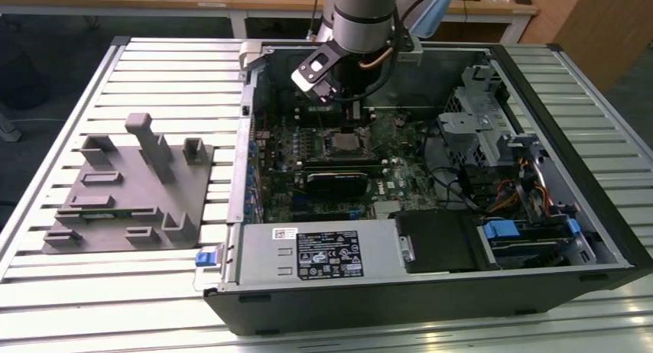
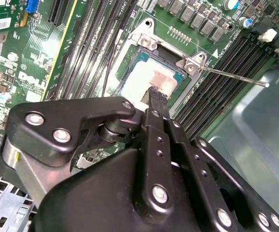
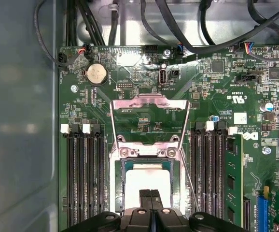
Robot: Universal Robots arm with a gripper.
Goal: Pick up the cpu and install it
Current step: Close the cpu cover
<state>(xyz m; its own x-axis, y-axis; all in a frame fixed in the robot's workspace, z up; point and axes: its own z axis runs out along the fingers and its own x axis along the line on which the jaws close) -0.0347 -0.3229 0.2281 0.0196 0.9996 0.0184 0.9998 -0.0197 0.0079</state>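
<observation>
The cpu [image 3: 146, 178] lies flat in the open motherboard socket [image 3: 116, 188], its silver-grey top [image 2: 148, 79] showing in both wrist views. My gripper [image 3: 150, 194] hangs right over it with the two black fingers pressed together and nothing between them. The fingertips [image 2: 157, 94] are at the chip's top face; I cannot tell if they touch it. In the exterior view the gripper [image 1: 351, 128] reaches down into the open computer case just above the socket [image 1: 345, 144]. The arm hides part of the chip.
The socket's metal load plate [image 3: 149, 104] stands flipped open and its thin lever [image 2: 231, 76] sticks out sideways. Memory slots [image 3: 81, 169] flank the socket. A grey tray [image 1: 128, 192] with blocks lies at the exterior view's left. The drive cage [image 1: 490, 131] and the power supply [image 1: 316, 250] crowd the case.
</observation>
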